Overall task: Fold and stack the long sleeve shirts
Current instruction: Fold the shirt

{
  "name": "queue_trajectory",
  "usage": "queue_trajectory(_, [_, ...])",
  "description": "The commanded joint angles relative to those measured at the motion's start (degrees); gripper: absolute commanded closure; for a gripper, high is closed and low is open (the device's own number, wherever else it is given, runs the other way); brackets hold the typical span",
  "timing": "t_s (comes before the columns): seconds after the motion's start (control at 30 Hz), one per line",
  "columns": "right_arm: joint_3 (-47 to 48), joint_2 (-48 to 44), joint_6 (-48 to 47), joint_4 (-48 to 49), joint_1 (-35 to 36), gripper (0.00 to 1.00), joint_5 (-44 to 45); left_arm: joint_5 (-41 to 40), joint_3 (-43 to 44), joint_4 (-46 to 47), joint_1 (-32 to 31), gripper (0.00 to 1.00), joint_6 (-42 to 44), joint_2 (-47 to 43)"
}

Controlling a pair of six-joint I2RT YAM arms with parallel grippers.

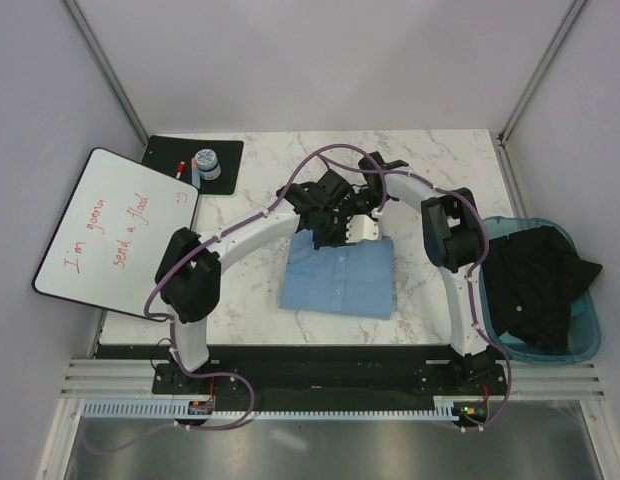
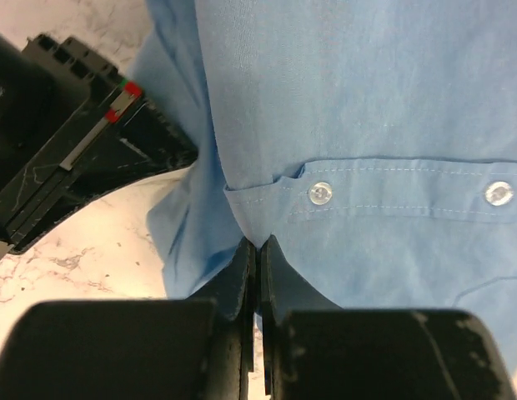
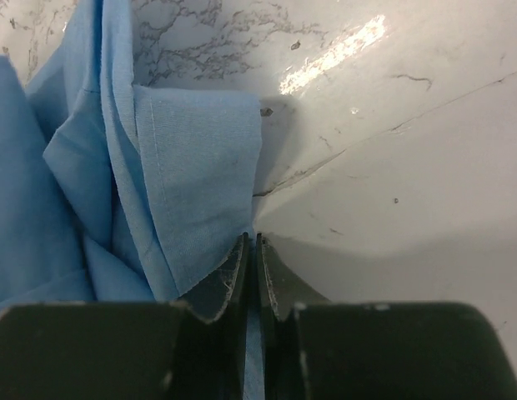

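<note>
I see one blue shirt lying mid-counter, partly folded, its far edge running left to right. Both arms reach that edge: the left jaws are pinched on cloth beside two buttons, the right jaws clamped on a hem. The shirt lies nearward of both.

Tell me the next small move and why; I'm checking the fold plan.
The left gripper and right gripper each pinch the light-blue shirt along its far edge, so likely raise both together and carry that edge toward the near one.
</note>
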Motion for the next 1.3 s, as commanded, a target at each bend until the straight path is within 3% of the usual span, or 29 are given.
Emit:
queue_trajectory(0.0, [-0.17, -0.54, -2.49, -2.55, 0.34, 0.86, 0.07, -1.53, 3.3, 7.53, 3.21, 0.97, 7.78, 3.45])
queue_trajectory(0.23, [2.03, 0.34, -3.45, -4.49, 0.34, 0.86, -0.99, -0.14, 2.87, 13.17, 4.88, 0.97, 9.54, 5.13])
queue_trajectory(1.0, [3.79, 2.63, -4.51, -4.23, 0.34, 0.89, -0.46, 8.3, -2.23, 16.68, 4.8, 0.98, 15.43, -0.15])
queue_trajectory(1.27, [5.19, 2.71, -4.86, -4.14, 0.34, 0.88, -0.02, 3.39, 1.45, 17.92, 6.29, 0.98, 14.03, 6.96])
